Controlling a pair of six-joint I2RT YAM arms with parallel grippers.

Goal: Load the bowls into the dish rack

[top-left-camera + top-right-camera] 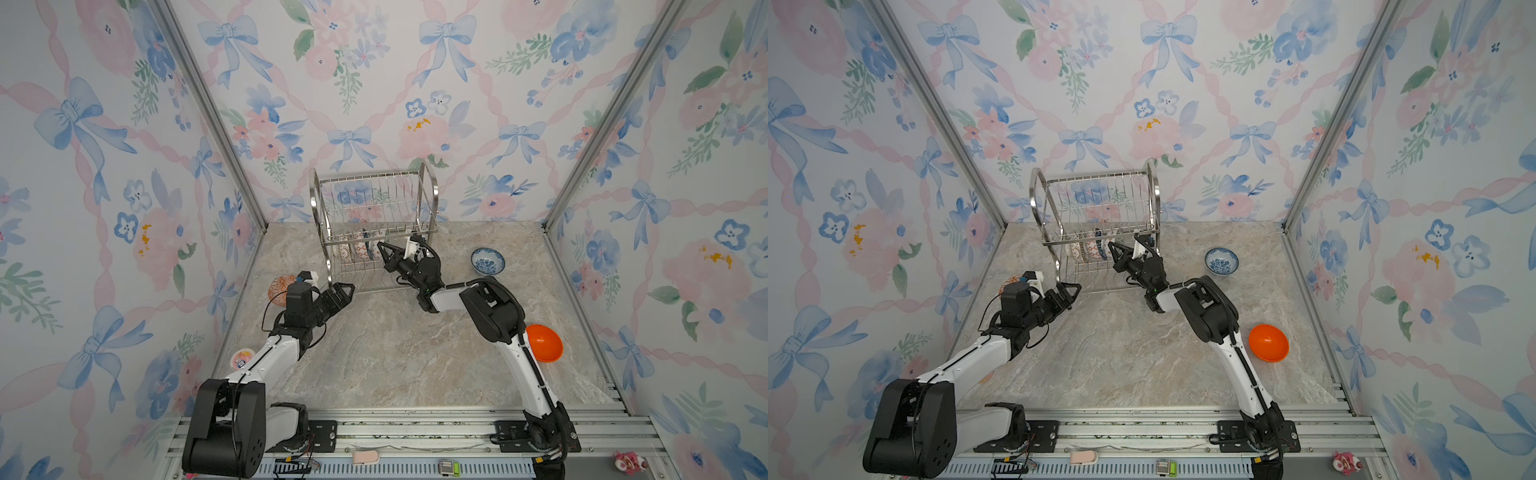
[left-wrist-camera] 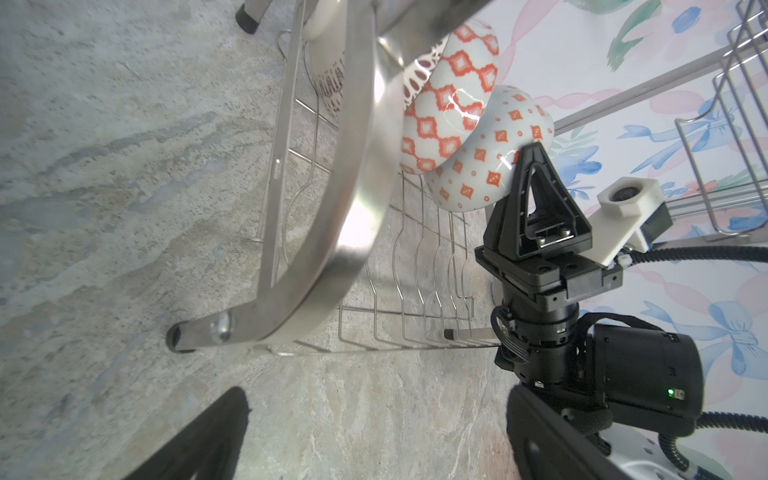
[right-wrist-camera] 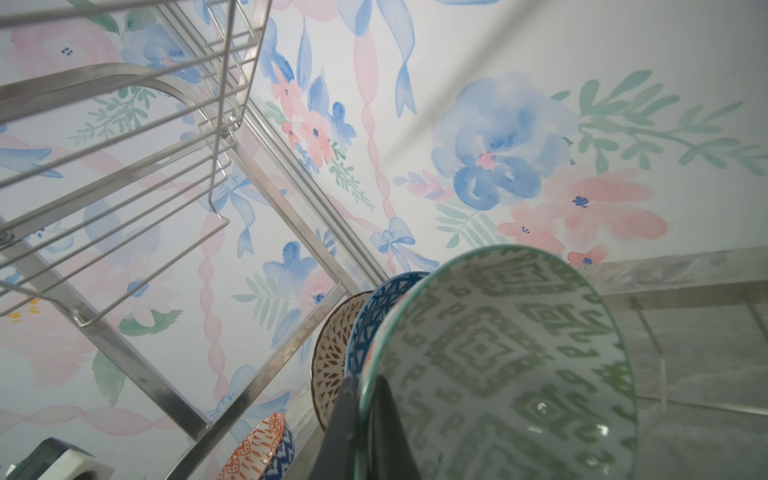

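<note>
The dish rack (image 1: 433, 195) (image 1: 1156, 195) stands at the back of the table, with several patterned bowls (image 1: 353, 249) (image 1: 1086, 248) upright in its lower tier. My right gripper (image 1: 384, 249) (image 1: 1113, 247) (image 3: 365, 399) is at that tier, shut on the rim of a bowl with a green pattern inside (image 3: 498, 357). My left gripper (image 1: 343, 291) (image 1: 1069, 291) (image 2: 374, 436) is open and holds nothing, low by the rack's front left leg (image 2: 183, 338). On the table lie a blue-white bowl (image 1: 488, 261) (image 1: 1221, 260), a plain orange bowl (image 1: 544, 343) (image 1: 1268, 343) and an orange-red patterned bowl (image 1: 279, 286) (image 1: 1010, 282).
Flowered walls close in the table on three sides. A small pink-lidded cup (image 1: 242, 358) sits beside the left arm. On the front rail lie a pink toy (image 1: 629, 461) (image 1: 1345, 461) and a pink oblong piece (image 1: 365, 457). The rack's upper tier (image 3: 124, 166) hangs over the right gripper.
</note>
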